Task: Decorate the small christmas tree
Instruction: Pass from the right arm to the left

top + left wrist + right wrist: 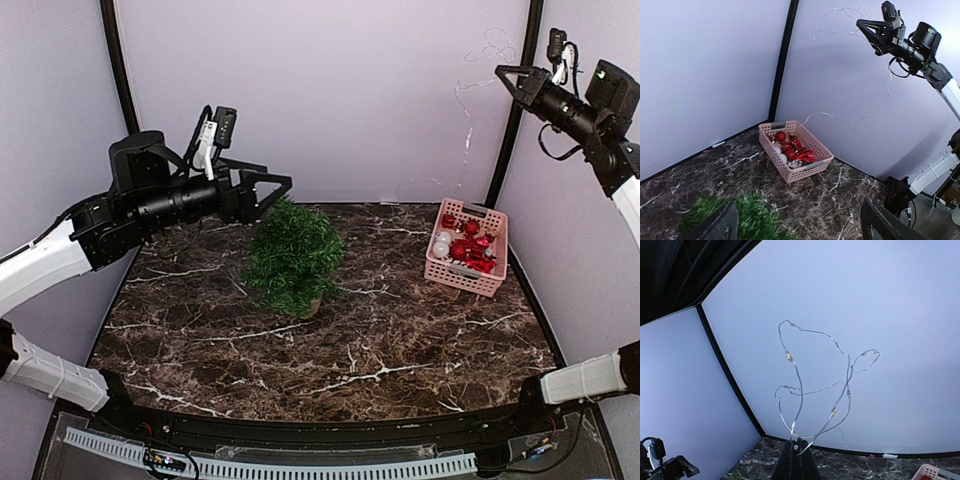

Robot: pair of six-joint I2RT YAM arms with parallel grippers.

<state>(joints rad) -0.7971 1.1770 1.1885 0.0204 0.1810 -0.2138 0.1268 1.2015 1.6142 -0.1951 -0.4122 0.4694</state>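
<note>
The small christmas tree (293,255), bushy dark green on a tan base, stands left of the table's middle; its top shows in the left wrist view (742,217). My left gripper (277,196) is open and empty, hovering above and to the left of the tree top, with its fingers (715,227) spread wide. My right gripper (503,73) is raised high at the back right, shut on a thin silver wire string of lights (799,390). The wire loops above the shut fingertips (799,444) and trails down (855,120) toward the basket.
A pink plastic basket (489,283) of red and white ornaments sits at the back right of the dark marble table (330,350); it also shows in the left wrist view (812,167). Pale walls with black corner posts (515,130) enclose the back and sides.
</note>
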